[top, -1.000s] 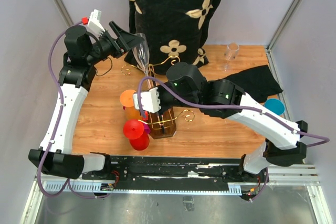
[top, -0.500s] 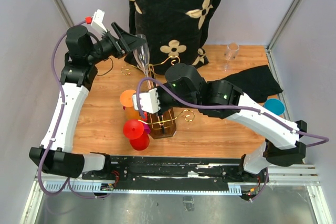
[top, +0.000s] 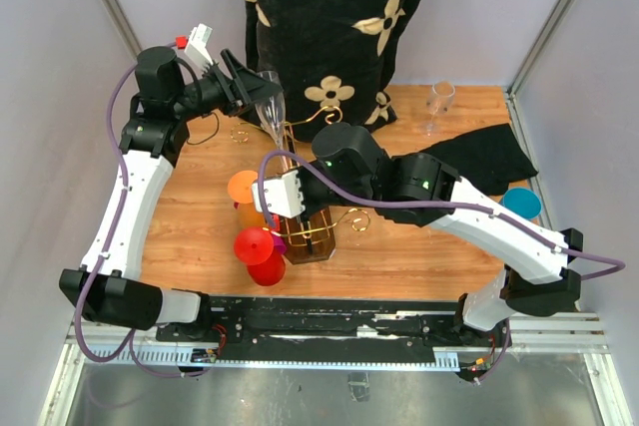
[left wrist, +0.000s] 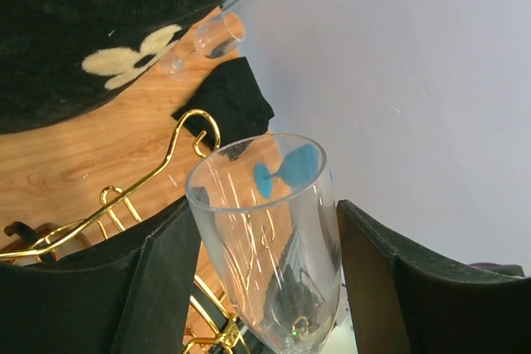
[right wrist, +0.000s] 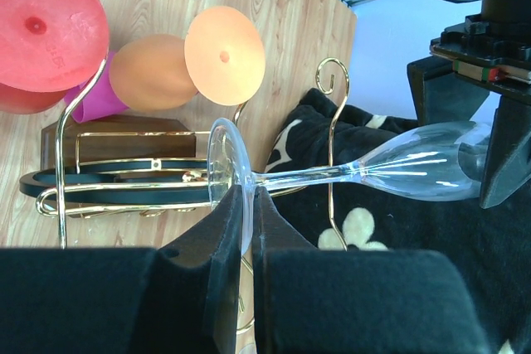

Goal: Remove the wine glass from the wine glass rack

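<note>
Over the far left of the wooden table (top: 190, 226), the left gripper (left wrist: 261, 225) has moved in, its fingers narrowing around the bowl of the clear, slender wine glass (top: 270, 105); whether they touch it I cannot tell. The right gripper (right wrist: 246, 205) pinches the glass's foot above the gold wire rack (top: 318, 234) with its dark brown base, the glass already off it.

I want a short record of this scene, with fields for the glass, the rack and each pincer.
wine glass: clear flute, tilted, foot above the rack
rack: gold wire on a brown base
left pincer: open, straddling the bowl
right pincer: shut on the glass foot
other glasses: red glass and orange glass, beside the rack
</note>
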You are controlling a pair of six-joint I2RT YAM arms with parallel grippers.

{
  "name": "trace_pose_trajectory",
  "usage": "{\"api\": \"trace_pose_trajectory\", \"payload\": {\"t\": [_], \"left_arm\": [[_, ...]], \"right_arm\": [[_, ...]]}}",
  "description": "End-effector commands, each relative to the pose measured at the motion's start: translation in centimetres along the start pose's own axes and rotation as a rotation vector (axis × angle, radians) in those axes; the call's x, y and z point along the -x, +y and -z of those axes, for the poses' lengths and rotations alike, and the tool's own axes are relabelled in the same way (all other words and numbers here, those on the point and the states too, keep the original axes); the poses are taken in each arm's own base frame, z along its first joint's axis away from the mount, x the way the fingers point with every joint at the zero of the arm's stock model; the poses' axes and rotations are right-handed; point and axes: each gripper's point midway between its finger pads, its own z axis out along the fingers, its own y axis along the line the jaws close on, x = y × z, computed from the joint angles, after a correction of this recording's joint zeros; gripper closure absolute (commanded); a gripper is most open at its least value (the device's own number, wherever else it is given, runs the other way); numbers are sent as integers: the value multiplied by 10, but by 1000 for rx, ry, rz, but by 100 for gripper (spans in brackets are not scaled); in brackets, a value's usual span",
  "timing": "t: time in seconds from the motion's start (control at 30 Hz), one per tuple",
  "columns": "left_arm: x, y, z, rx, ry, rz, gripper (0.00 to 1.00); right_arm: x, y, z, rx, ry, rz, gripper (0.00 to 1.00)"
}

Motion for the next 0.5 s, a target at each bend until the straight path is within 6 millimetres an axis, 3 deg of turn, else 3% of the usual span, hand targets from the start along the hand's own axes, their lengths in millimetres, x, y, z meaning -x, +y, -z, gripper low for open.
{"api": "trace_pose_trajectory", "payload": {"t": [0.0,0.1,0.23,0.4,0.47], "left_arm": [[2,-13,3,-33,10,-52,34],[3,-13,2,-29,7,-49,41],[8,-11,2,-9,-18,-43,48],[21,-13,6,15,-90,-49,49],[24,-16,5,7,-88,-44,49]], "right_arm": [[11,-7,7,-43,-26,34,99],[5,-10,7,-73,-1,28,96],[2,-15,11,-118,6,23,72],[0,-21,19,-178,-3,22,65],[-1,-24,22,-201,-3,20,54]]}}
